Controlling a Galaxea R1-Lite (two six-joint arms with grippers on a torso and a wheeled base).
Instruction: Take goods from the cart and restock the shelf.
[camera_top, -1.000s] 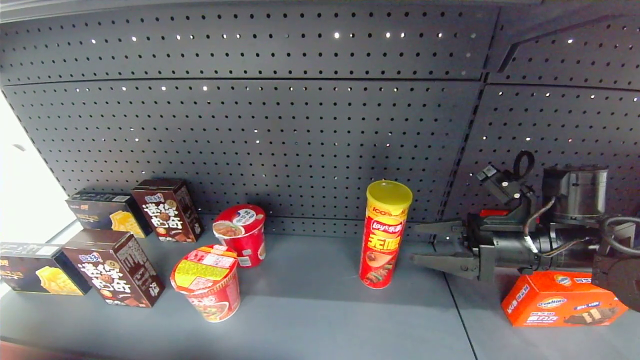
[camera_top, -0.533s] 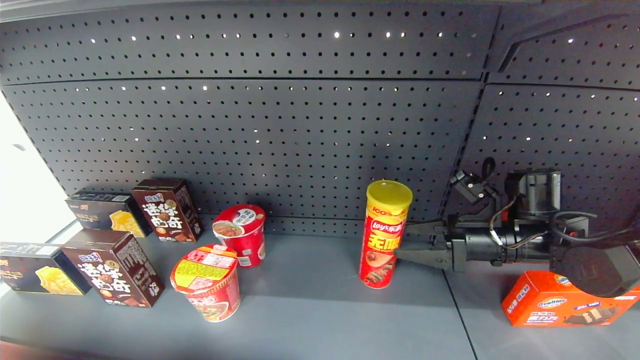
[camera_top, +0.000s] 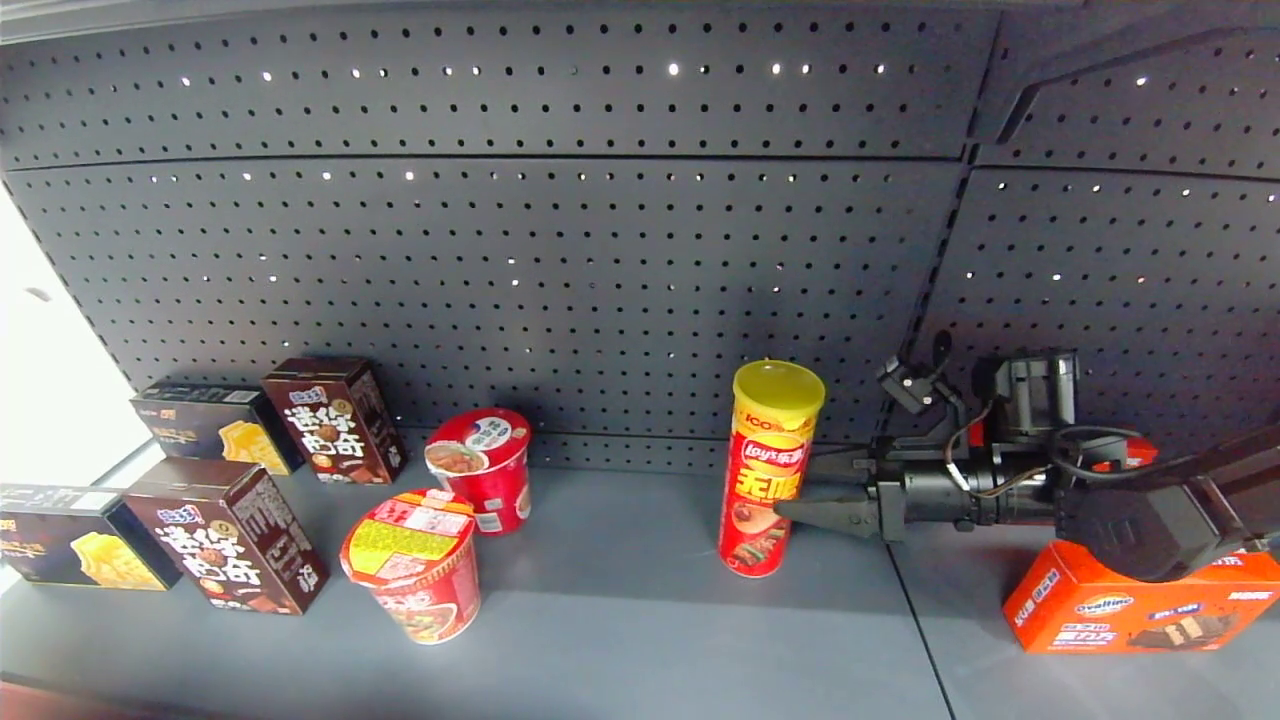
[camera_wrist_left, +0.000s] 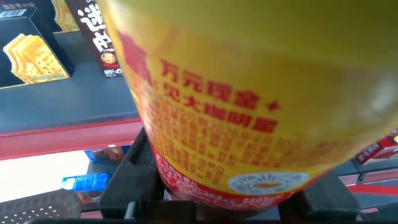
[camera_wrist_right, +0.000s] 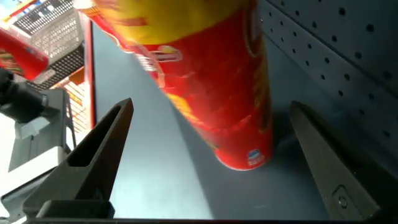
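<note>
- Right pincer (camera_top: 800, 488) lies level just above the shelf (camera_top: 620, 620) and points toward 9 o'clock. Its two fingers are spread wide, with the standing chip can (camera_top: 770, 470) between them.
- In the right wrist view the same pincer (camera_wrist_right: 210, 106) shows a gap between each finger and the can (camera_wrist_right: 230, 93). No contact can be made out.
- That can stands upright near the middle of the shelf, close to the pegboard (camera_top: 500, 250) behind it. It has a yellow lid and a red body.
- Left pincer (camera_wrist_left: 227, 202) is pinching a yellow can (camera_wrist_left: 249, 93) with a red band at its base. Black finger parts flank that base, and the can hangs in front of the shelf's red front edge (camera_wrist_left: 68, 140).
- An orange box (camera_top: 1130, 600) lies flat at 4 o'clock from the standing chip can, partly under the right arm.
- A red cup (camera_top: 480, 468) sits at 9 o'clock from the standing chip can, well apart from it. A nearer cup (camera_top: 412, 565) sits at 7 o'clock from the red cup, just beside it.
- Farther toward 9 o'clock stand two brown boxes (camera_top: 335, 420) and two dark cracker boxes (camera_top: 215, 428). One of each is at the back and one of each at the front.
</note>
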